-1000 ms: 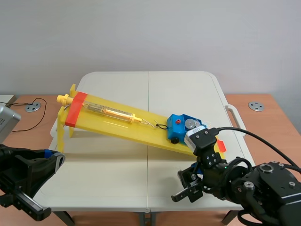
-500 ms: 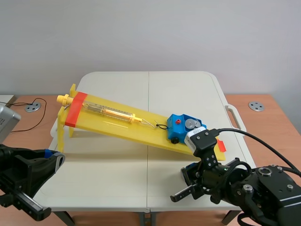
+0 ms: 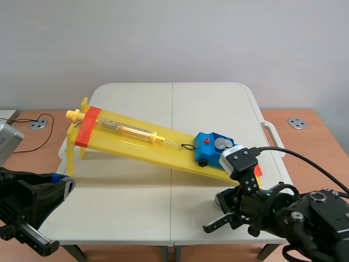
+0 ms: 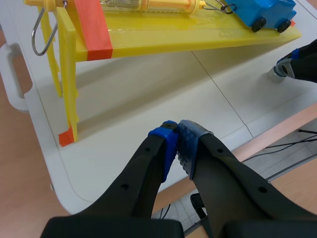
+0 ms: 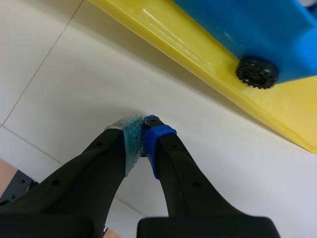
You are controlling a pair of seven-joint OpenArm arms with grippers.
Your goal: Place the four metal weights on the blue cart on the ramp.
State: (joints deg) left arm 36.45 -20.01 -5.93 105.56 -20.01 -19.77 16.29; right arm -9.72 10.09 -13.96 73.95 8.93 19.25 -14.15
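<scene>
Currently the left gripper (image 4: 178,130) hangs off the table's (image 3: 136,191) near left corner. Pads are pressed together, nothing between them.

Right gripper (image 5: 143,124) is low over the near right part of the table, just short of the ramp's low end. Fingers are closed to a thin slit, tips down at the surface. One weight (image 4: 274,75) sits on the table right at those tips, in front of the ramp. Can't tell whether it's actually pinched or just under the fingertips.

Ramp (image 3: 158,153) runs diagonally, high end on legs by the left edge, low end toward the right edge. Cart (image 3: 207,147) is parked on the low end, wheels on the yellow surface. A loaded weight (image 3: 221,143) shows as a silver disc on top of the cart. The right arm covers the cart's near right corner, so no count of what's on it. Spring scale (image 3: 131,130) lies along the upper ramp, its wire hooked to the cart's uphill end.
</scene>
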